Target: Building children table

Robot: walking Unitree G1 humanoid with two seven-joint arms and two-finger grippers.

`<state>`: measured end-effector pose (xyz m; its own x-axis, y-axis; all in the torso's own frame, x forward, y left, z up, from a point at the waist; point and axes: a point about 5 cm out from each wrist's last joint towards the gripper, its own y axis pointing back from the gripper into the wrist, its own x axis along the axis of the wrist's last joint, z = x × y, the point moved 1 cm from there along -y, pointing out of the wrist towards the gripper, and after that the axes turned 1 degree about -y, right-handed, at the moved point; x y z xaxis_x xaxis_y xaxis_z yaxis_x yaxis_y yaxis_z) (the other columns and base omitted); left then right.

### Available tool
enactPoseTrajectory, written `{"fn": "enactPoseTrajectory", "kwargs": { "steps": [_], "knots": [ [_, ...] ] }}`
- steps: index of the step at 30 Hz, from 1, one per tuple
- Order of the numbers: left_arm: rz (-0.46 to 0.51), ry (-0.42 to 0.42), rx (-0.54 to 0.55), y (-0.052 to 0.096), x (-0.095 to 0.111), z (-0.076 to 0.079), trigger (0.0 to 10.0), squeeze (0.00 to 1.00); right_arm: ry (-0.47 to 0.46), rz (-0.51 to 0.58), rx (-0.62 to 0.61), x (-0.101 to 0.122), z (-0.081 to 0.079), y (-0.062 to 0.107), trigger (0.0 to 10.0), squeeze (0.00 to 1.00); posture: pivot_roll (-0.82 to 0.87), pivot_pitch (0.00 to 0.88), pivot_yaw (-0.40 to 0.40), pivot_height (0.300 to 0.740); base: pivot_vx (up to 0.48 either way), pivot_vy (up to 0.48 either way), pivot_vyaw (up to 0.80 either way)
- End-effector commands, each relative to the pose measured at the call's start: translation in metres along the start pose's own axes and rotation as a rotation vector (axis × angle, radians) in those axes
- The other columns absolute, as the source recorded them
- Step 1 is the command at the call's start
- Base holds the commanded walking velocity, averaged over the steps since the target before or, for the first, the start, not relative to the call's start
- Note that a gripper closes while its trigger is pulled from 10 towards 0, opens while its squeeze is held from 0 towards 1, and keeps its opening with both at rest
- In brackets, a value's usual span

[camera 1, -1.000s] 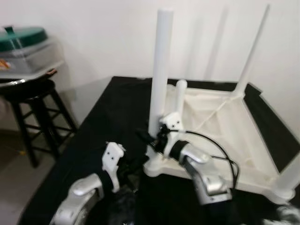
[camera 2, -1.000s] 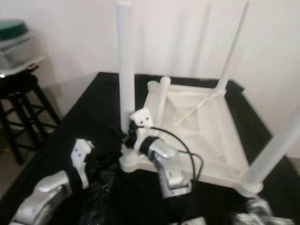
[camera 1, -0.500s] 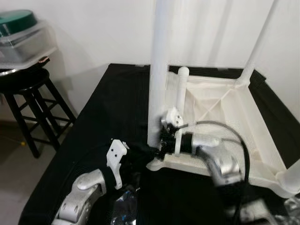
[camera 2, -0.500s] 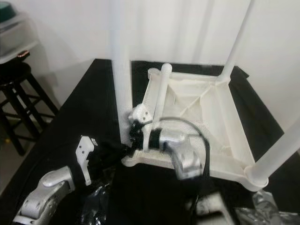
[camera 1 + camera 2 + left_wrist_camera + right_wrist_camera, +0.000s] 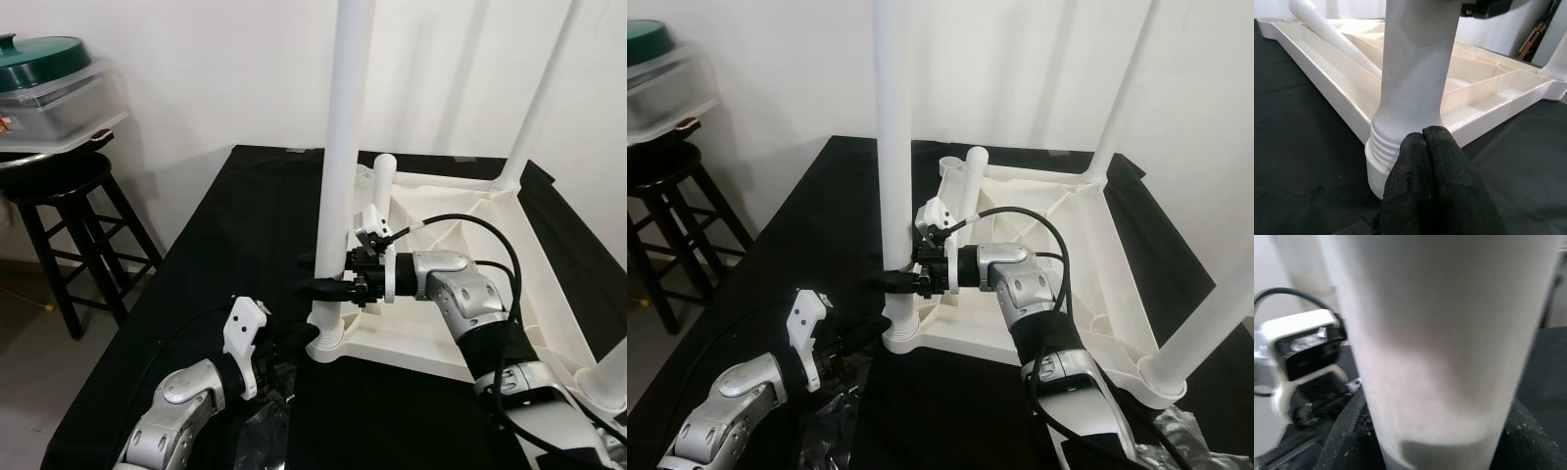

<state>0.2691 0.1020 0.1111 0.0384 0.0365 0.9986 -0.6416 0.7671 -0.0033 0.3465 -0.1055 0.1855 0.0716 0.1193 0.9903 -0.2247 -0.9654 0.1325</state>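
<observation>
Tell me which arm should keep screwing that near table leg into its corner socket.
Right, likely. The right gripper is clamped around the upright near leg above its socket. The left gripper, fingers shut together, only touches the socket's threaded base.

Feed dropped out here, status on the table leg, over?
Right gripper clamped around upright near leg. Left gripper shut, tips at its socket. Loose leg lies inside tabletop.

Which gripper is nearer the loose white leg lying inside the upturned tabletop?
Right. The right gripper clasps the near upright leg, just beside the loose leg. The left gripper is lower, at that upright leg's socket.
</observation>
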Motion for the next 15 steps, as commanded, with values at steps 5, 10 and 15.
{"fn": "enactPoseTrajectory", "kwargs": {
  "steps": [5,10,15],
  "knots": [
    [-0.003,0.013,0.001,0.003,-0.002,0.001,10.0,0.00,-0.089,-0.015,-0.377,-0.039,-0.011,-0.004,0.0,0.00,-0.06,0.000,-0.027,0.740,0.000,0.000,0.00],
    [0.001,0.011,0.002,0.006,-0.001,-0.001,10.0,0.00,-0.116,-0.129,-0.731,-0.083,-0.053,-0.033,0.0,0.00,-0.08,0.000,-0.010,0.740,0.000,0.000,0.00],
    [-0.008,0.012,-0.006,0.005,-0.002,-0.002,10.0,0.00,-0.186,-0.101,-0.707,-0.081,-0.036,-0.037,0.0,0.00,-0.06,0.000,-0.009,0.740,0.000,0.000,0.00]
  ]
}}
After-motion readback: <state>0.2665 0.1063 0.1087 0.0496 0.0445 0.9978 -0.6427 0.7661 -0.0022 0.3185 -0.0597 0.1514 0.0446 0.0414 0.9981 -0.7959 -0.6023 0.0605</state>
